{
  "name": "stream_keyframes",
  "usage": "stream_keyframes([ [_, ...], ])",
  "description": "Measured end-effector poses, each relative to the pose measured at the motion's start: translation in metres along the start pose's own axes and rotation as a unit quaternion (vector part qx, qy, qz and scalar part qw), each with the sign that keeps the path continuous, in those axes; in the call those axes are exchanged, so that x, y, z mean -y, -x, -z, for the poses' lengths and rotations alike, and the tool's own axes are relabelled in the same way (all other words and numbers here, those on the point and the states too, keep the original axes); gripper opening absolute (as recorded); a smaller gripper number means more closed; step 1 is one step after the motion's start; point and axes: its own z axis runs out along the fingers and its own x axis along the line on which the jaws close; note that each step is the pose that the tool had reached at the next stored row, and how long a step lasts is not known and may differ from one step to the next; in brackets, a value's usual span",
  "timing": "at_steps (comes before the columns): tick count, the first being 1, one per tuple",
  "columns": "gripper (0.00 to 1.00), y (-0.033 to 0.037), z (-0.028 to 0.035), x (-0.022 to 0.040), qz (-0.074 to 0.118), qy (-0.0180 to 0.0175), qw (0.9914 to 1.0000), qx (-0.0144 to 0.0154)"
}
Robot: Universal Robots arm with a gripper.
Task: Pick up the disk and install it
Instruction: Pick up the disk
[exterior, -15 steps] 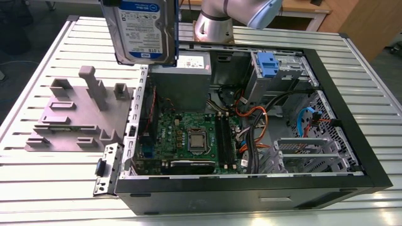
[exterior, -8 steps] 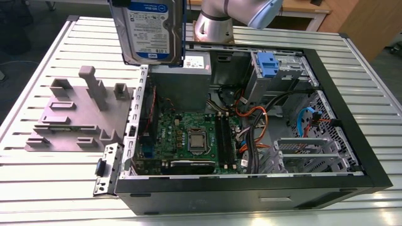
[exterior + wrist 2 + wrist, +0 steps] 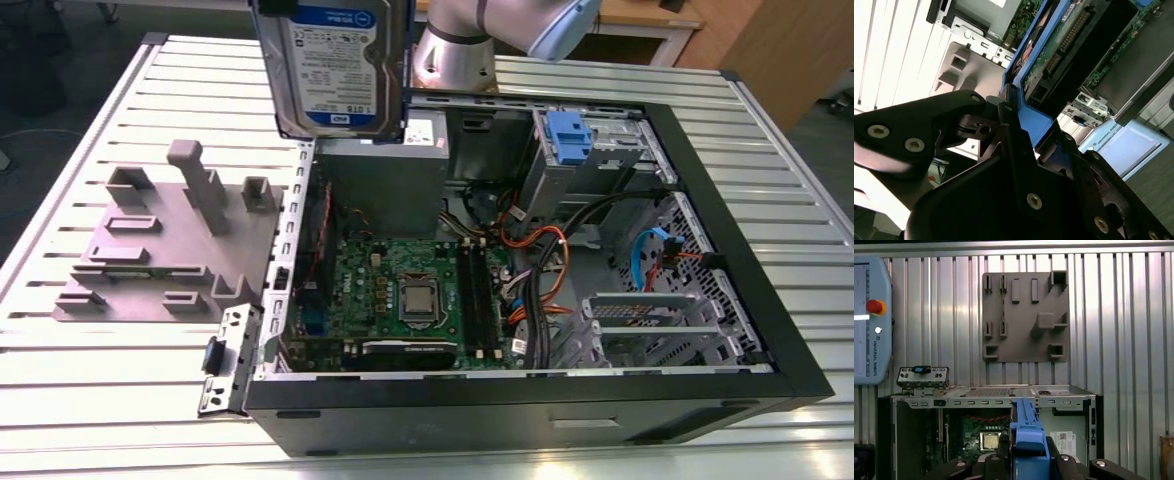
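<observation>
The disk, a silver-grey drive with a white-and-blue label in a blue bracket, hangs upright above the open computer case, over its rear corner on the exterior view's left. In the second wrist view my gripper is shut on the disk's blue bracket, and the drive's green circuit-board side faces the camera. The first wrist view looks along the disk's blue edge, which runs out from between the black fingers, with the case interior below.
Inside the case lie a motherboard, a grey power-supply box, bundled cables and a drive bay with a blue latch. A grey fixture plate with upright blocks sits on the slatted table. A teach pendant lies beside the case.
</observation>
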Motion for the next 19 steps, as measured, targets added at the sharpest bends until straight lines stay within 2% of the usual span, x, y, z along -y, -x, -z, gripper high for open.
stream_keyframes([
  [19,0.36,0.0010,-0.0003,0.0296,0.000,0.0000,1.00000,0.0000],
])
